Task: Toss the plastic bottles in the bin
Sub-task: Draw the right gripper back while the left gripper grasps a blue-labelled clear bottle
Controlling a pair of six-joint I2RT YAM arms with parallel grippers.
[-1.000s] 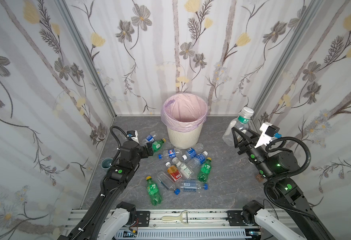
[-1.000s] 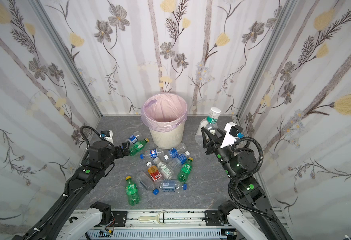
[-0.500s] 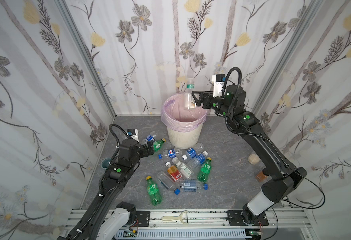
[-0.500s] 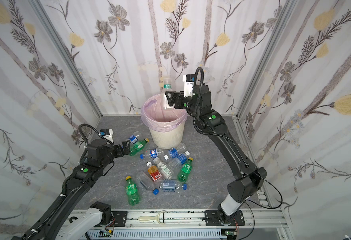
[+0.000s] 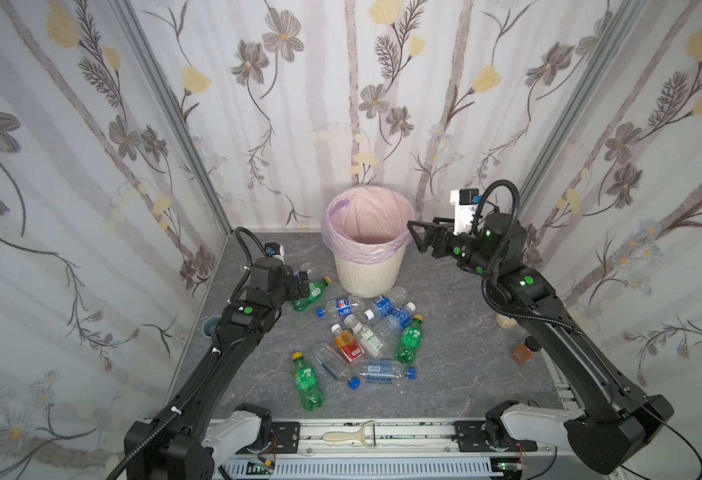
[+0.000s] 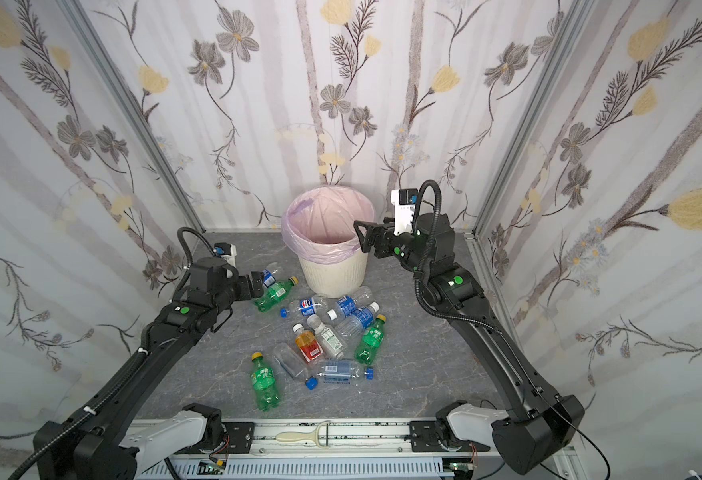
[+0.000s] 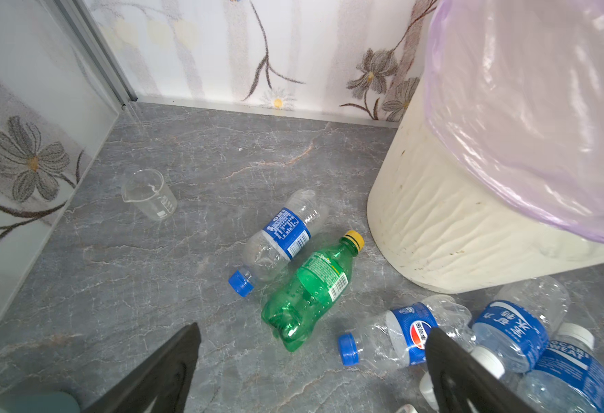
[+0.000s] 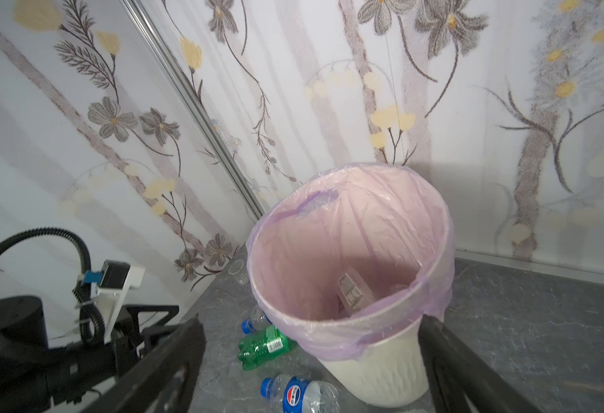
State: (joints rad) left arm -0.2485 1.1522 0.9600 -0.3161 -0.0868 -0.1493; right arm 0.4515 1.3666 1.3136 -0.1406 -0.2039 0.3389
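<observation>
I have the right gripper (image 5: 413, 237) beside the bin's (image 5: 368, 274) rim, level with the pink liner (image 8: 347, 221), fingers (image 8: 172, 361) spread wide and empty. Through the right wrist view I see a clear bottle (image 8: 351, 290) lying inside the bin, low against the liner. My left gripper (image 5: 305, 286) sits low over the counter (image 5: 465, 365), left of the bin, fingers (image 7: 164, 372) wide apart with nothing between them, just above a green bottle (image 7: 311, 289) and a blue-label bottle (image 7: 281, 239) lying side by side. The rest of the bottles (image 5: 366, 336) lie scattered on the counter in front of the bin: clear ones with blue labels, green ones with yellow caps, one orange-red. A clear beaker (image 7: 149, 198) stands near the left wall, and a brown jar (image 5: 524, 350) stands on the right, under my right arm.
</observation>
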